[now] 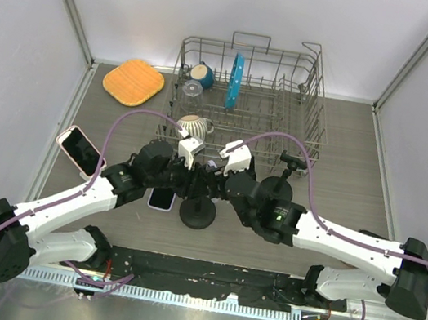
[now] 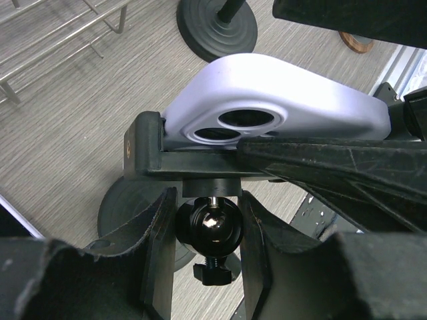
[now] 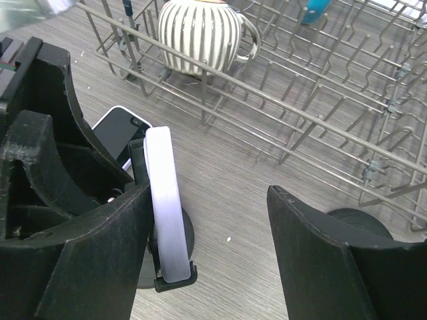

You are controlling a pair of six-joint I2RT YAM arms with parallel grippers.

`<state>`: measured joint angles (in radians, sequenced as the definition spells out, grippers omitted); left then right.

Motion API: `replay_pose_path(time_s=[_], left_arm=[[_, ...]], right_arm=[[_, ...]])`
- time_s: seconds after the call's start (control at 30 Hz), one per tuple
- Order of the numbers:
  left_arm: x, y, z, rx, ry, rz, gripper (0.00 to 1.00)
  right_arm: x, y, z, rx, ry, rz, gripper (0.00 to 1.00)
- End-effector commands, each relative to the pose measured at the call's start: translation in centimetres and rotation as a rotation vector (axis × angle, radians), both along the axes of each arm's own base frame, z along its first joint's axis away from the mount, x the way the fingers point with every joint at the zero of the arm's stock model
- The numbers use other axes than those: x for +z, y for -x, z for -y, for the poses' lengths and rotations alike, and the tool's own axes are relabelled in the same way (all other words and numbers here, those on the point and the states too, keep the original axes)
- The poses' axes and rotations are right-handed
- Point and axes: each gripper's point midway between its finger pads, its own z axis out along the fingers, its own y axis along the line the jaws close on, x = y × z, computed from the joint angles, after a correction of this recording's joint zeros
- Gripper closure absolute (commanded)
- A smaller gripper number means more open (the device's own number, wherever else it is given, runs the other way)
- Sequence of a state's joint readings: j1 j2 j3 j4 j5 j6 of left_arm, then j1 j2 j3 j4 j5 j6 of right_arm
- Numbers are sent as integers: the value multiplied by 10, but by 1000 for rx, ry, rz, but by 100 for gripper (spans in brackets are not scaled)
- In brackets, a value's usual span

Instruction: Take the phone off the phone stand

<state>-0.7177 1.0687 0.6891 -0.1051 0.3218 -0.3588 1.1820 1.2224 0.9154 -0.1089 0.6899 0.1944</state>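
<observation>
Gripping the phone (image 3: 165, 200), the stand (image 2: 150, 153) holds it above the surface (image 3: 227, 173). The right claw (image 3: 208, 200) is spread around it, one finger just beside the case, the other well apart. The left claw (image 2: 208, 223) looks clamped on the stand's ball joint. A lopsided squeeze could twist the phone or tip the stand. Only the left wrist view shows that joint; both wrist views show the finger gap.
</observation>
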Motion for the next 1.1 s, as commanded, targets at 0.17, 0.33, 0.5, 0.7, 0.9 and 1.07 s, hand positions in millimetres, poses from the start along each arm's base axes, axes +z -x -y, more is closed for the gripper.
replay_pose_path(time_s=[0.17,0.33,0.5,0.7,0.9,1.07], left_arm=[[38,0,9,-33,109,75,100],[39,1,9,-37,113,75,100],[39,2,9,-39,116,72,100],[40,1,8,-29,117,80,100],[41,-1,6,-13,118,81,100],[37,-8,0,63,106,57,100]], right_arm=[[20,-14,-18,25,-96,3,34],[18,-17,-22,28,-95,7,38],[15,-20,-24,25,-89,5,42],[5,-18,-21,24,-64,-8,49],[-4,-12,-13,30,-44,-42,70],[-3,0,-11,71,-17,-82,99]])
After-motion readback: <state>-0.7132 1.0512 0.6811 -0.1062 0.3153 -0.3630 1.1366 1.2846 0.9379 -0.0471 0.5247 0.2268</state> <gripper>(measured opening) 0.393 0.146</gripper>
